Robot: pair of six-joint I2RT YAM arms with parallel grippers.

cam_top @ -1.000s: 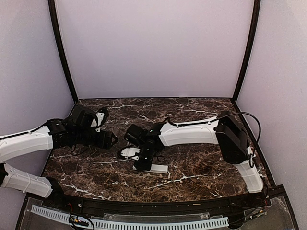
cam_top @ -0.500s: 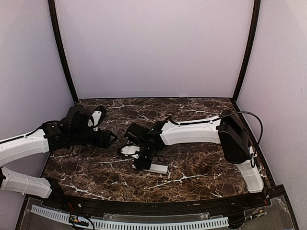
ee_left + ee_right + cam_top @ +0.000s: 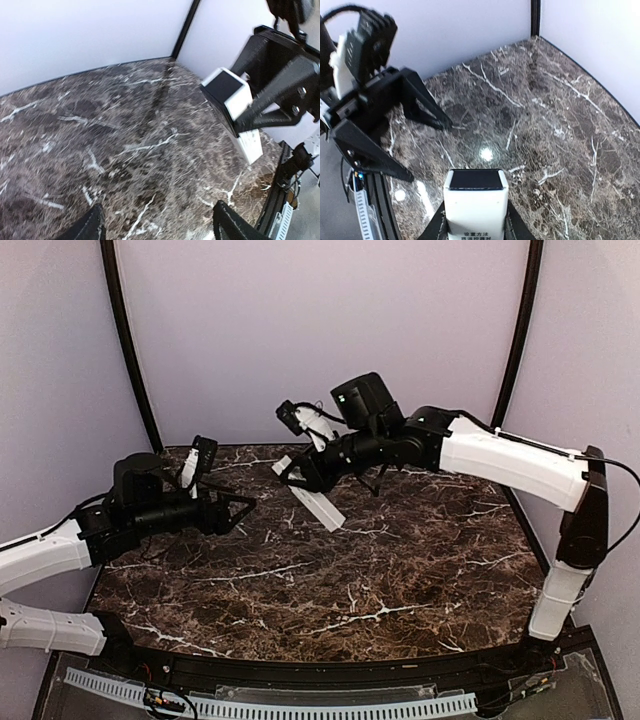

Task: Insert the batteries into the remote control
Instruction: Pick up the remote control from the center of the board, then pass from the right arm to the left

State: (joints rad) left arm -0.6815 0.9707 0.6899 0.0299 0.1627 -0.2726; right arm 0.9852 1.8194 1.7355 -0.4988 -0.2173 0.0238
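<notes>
Dark marbled desk (image 3: pixel 400 570) below, we see the right fingers (image 3: pixel 280 82) pinching the remote control (image 3: pixel 322 506), which hangs tilted in the air above the desk's far half, its dark end pointing away from the right wrist. Facing it but apart from it, the left fingers (image 3: pixel 87 230) stand spread, gripping nothing.

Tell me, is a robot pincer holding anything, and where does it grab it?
The right pincer grips the remote control by its long sides, dark end poking out. The left pincer holds nothing.
</notes>
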